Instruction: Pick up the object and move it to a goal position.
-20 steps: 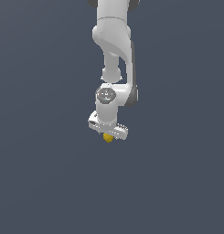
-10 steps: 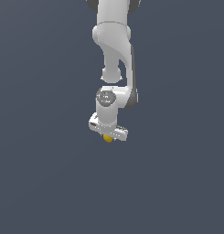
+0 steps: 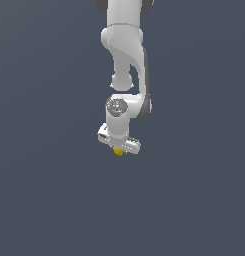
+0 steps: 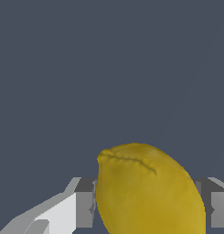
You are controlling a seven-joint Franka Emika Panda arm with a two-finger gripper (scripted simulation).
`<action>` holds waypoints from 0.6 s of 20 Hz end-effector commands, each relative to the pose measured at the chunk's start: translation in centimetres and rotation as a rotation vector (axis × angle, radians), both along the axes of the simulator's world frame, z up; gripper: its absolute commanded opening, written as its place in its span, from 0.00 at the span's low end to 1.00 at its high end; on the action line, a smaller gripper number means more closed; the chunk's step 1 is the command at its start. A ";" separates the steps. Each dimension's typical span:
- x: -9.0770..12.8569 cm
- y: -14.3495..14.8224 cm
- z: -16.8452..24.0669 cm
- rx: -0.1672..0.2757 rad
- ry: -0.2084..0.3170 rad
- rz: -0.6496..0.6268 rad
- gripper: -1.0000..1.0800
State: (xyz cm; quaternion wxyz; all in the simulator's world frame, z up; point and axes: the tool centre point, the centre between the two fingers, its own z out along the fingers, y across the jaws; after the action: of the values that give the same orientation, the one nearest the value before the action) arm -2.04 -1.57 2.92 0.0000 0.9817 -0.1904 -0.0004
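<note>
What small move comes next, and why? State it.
Probably keep the gripper shut and carry on toward the goal. The wrist view shows the yellow object seated between the fingers, and the exterior view shows it tucked under the gripper. No goal marker is visible, so the direction cannot be told.

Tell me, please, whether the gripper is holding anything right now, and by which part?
Yes: the gripper holds the yellow object by its flanks, one finger on each side.
</note>
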 end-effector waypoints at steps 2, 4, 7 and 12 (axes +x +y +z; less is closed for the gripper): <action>0.0 1.1 0.3 0.000 -0.001 0.001 0.00; 0.0 2.1 0.5 0.000 -0.001 0.001 0.00; -0.1 4.3 1.0 0.000 -0.001 0.001 0.00; -0.3 9.2 2.2 0.000 -0.001 0.001 0.00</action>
State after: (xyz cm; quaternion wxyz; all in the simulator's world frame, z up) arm -2.29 5.96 4.68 0.0001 0.9817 -0.1903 -0.0005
